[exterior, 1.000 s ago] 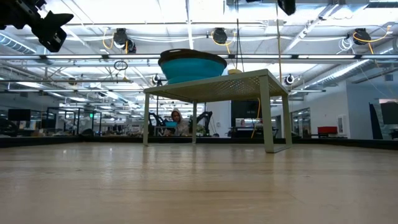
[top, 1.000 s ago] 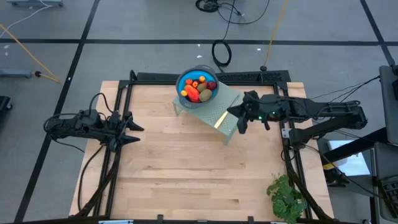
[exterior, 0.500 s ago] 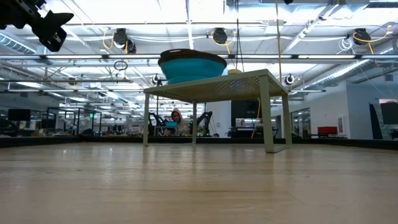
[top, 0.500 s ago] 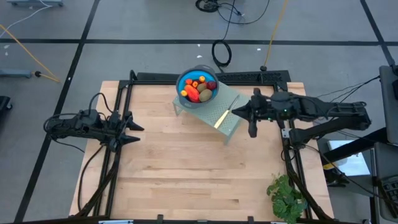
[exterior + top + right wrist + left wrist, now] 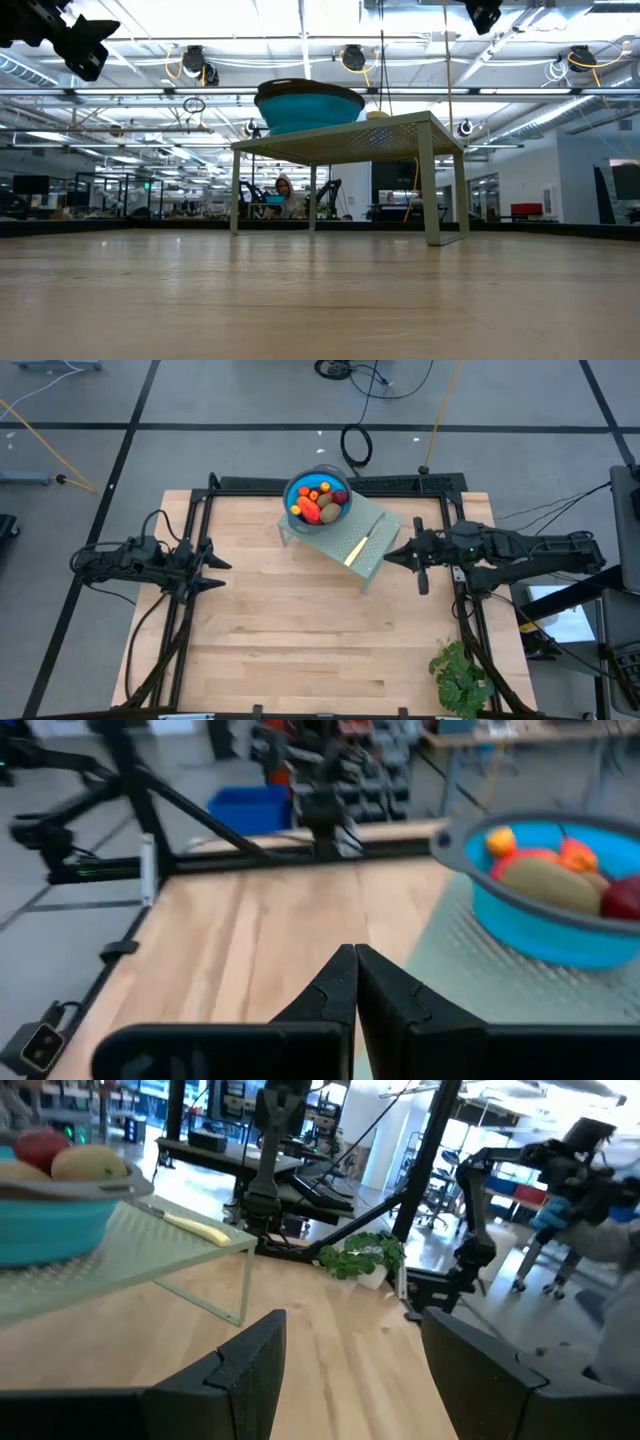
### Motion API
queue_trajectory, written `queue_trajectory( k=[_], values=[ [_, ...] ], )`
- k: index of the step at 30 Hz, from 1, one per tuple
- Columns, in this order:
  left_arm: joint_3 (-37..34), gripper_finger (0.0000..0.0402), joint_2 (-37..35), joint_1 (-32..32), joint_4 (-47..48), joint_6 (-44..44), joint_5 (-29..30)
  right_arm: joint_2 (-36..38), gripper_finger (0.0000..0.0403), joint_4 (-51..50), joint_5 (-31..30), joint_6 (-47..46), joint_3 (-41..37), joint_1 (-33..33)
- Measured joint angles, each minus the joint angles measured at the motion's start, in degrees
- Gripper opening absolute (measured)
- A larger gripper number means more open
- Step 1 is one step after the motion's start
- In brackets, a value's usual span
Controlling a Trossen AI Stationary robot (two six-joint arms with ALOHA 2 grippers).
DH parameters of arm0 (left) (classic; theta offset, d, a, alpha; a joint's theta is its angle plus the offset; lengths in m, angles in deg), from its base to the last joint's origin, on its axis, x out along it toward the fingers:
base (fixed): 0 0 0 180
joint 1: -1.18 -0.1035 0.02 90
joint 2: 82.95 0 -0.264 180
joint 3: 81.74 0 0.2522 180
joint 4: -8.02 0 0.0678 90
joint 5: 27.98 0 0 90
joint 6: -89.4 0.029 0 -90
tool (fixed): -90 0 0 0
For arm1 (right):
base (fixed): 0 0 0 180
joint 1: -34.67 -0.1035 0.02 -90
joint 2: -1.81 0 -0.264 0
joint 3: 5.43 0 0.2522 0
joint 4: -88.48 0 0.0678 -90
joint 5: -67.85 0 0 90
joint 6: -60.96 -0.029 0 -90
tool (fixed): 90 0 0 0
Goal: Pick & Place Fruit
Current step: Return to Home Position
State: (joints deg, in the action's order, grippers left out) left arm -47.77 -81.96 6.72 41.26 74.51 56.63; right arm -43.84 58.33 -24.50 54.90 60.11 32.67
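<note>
"All fruit placed?"

"Yes, piled in the bowl on the shelf, far middle. My right gripper hangs just right of the shelf, fingers pressed together, empty. The fruit lies to its far left. My left gripper waits spread, farther off."

"Next?"

"Home, I'd say: pull right, clear of the knife."

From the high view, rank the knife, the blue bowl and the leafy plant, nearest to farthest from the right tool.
1. The knife, on the shelf beside the right tool.
2. The blue bowl, at the shelf's far end.
3. The leafy plant, at the table's right-hand corner, bottom of the picture.
</note>
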Motion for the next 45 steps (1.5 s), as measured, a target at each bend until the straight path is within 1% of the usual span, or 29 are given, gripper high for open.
queue_trajectory(
  k=[1,4,11,16,25,30,37,41,45],
  values=[
    [0.0,0.0234,0.0,0.02,0.0,1.44,0.04,1.08,0.0002,1.98,0.9,1.16,-1.66,0.0],
    [0.0,0.0234,0.0,0.01,0.0,5.17,1.11,4.28,0.0002,5.38,1.06,3.81,-6.02,0.0],
    [0.0,0.0234,0.0,0.02,0.0,10.73,3.83,11.47,0.0002,4.99,1.11,3.82,-12.35,0.0],
    [0.0,0.0235,0.0,0.01,0.02,13.42,3.98,16.72,0.0002,5.03,1.05,3.8,-15.77,0.0],
    [0.0,0.0234,0.0,0.02,0.02,14.68,4.22,25.65,0.0002,5.19,0.85,3.77,-20.7,0.0],
    [0.0,0.0234,0.0,0.02,0.28,14.77,4.31,29.54,0.0002,5.25,0.81,3.64,-23.21,0.0],
    [-0.2,0.0234,0.0,0.0,-0.01,16.24,4.44,33.98,0.0002,5.45,0.69,0.79,-27.64,0.0],
    [-2.33,0.0234,0.0,0.02,-2.04,15.87,4.52,36.47,0.0002,6.46,0.49,0.74,-30.34,0.01],
    [-6.58,0.0234,0.0,0.01,-8.03,15.88,4.52,39.33,0.0002,9.76,-1.03,0.71,-33.77,0.01]
  ],
)
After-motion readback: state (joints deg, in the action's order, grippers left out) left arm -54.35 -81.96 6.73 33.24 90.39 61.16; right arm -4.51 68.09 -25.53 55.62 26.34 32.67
